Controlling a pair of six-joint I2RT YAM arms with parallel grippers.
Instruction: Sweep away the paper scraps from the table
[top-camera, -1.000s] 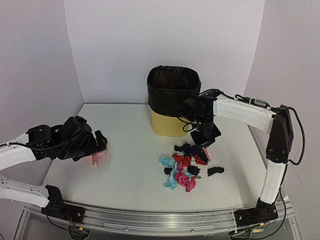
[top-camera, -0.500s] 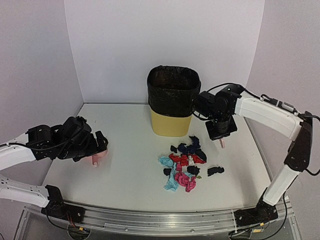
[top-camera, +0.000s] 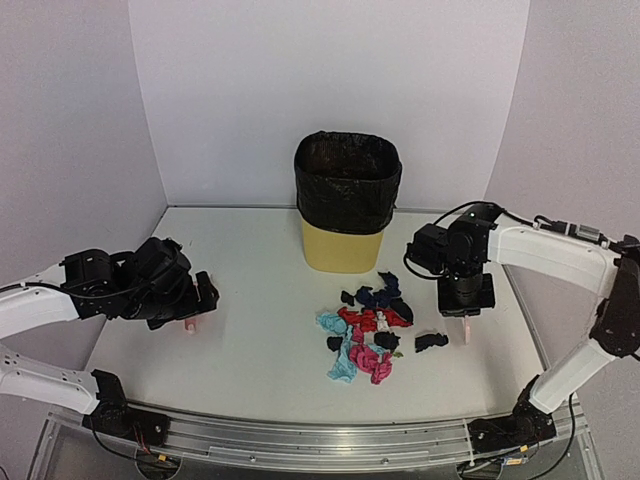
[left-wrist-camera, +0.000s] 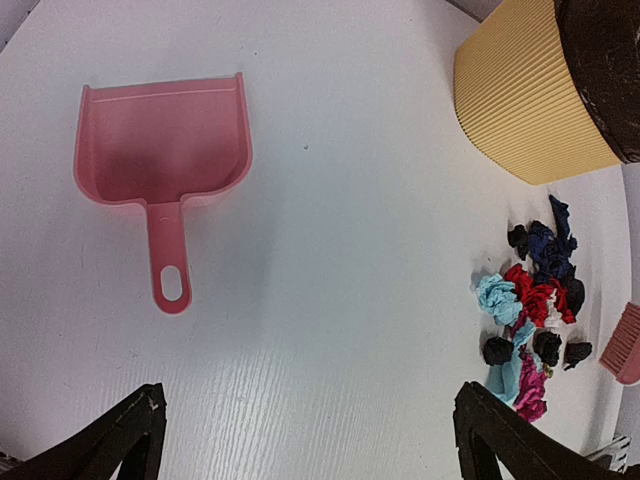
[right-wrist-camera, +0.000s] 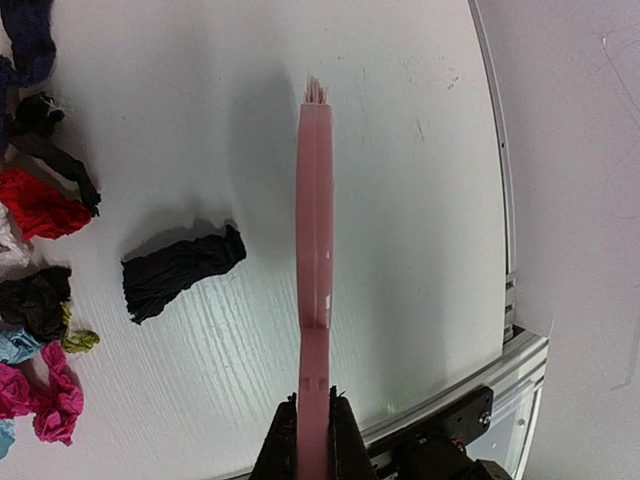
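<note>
**Table** (top-camera: 250, 385) — white matte top with a metal rail along the near edge.

**Paper scraps** (top-camera: 368, 330) — one loose heap of red, pink, light blue, black and navy bits. It lies right of the table's centre, on the near side of the waste bin. A lone black scrap (right-wrist-camera: 180, 268) lies just apart from it, toward the right edge.

**Waste bin** (top-camera: 345, 215) — yellow, ribbed, with a black liner. It stands upright mid-width, toward the far edge.

**Dustpan** (left-wrist-camera: 165, 150) — pink, lying flat near the left edge, well apart from the heap.

**Left gripper** (left-wrist-camera: 305, 430) — hangs over the dustpan with jaws spread fully wide, holding nothing.

**Right gripper** (right-wrist-camera: 313, 425) — clamped tight on the handle of a pink brush (right-wrist-camera: 314, 230). The bristles point down at the table (contact cannot be told), between the lone black scrap and the right edge.
</note>
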